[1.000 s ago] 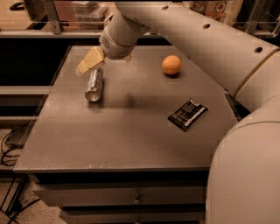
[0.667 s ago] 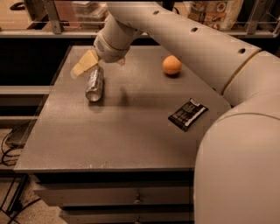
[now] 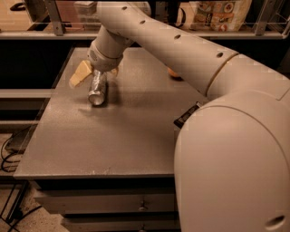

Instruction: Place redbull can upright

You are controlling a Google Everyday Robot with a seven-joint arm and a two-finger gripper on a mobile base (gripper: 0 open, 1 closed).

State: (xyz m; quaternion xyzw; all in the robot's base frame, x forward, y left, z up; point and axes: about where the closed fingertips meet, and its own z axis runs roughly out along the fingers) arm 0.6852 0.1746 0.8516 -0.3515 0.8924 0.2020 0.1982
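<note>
The redbull can (image 3: 97, 87) lies on its side at the back left of the grey table (image 3: 90, 140), its shiny top facing the front. My gripper (image 3: 96, 72) is down over the can's far end. One pale yellow finger (image 3: 80, 74) sticks out to the can's left and the other (image 3: 113, 71) shows at its right. The jaws stand apart on either side of the can and are open. The can's far end is hidden under the wrist.
An orange fruit (image 3: 172, 72) shows partly behind my arm at the back. A dark snack packet (image 3: 186, 115) lies at the right, half covered by the arm's bulk. Shelves with packaged goods (image 3: 217, 13) stand behind the table. Cables (image 3: 9, 154) lie on the floor at the left.
My gripper has dropped from just behind the can to straddle its far end. The arm now covers more of the right side, hiding most of the orange and packet.
</note>
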